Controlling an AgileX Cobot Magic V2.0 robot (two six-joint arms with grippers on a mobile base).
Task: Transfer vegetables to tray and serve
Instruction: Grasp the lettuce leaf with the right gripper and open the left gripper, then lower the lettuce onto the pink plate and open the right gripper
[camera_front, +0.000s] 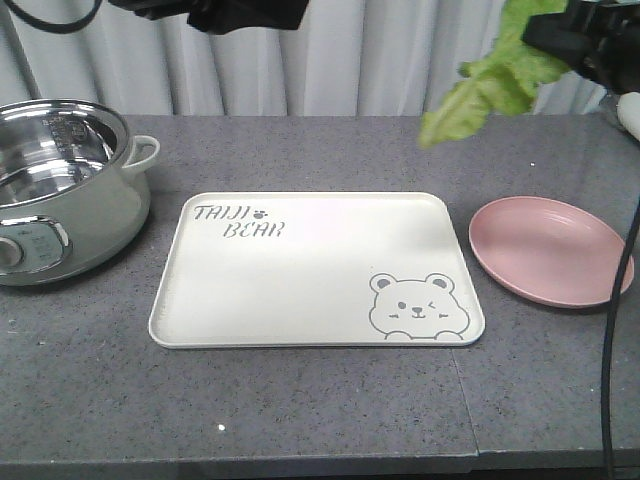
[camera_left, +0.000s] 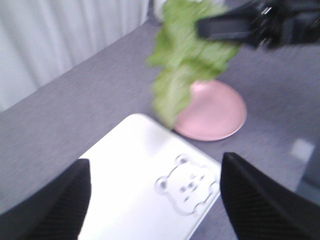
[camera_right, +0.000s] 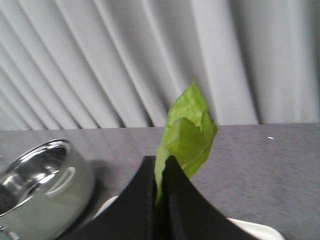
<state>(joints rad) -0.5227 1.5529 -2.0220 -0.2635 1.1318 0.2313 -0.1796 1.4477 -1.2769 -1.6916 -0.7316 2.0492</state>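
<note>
Two black fingers (camera_right: 137, 200) of the right gripper (camera_right: 160, 170) are pressed together on the lower edge of the ruffled, bright green lettuce leaf (camera_right: 187, 127), so this gripper is clamped on the vegetable. In the front view the leaf (camera_front: 495, 80) hangs in the air from that gripper (camera_front: 585, 40), its pale tip drooping down and touching nothing. It hangs above the far right of the grey stone-look table (camera_front: 300, 420), near the round pink plastic plate (camera_front: 550, 250) and not over the large cream-white rectangular bear-printed tray (camera_front: 300, 290). The left gripper (camera_left: 155, 162) hovers above the tray with its jaws spread wide and empty. A steel-lined pale green electric pot (camera_front: 60, 190) stands well apart on the left.

I judge the step in hand to be the carry: the leaf is lifted but not delivered. The next move calls for lowering the leaf onto the pink plate, then releasing. Serving the plate comes after.
</note>
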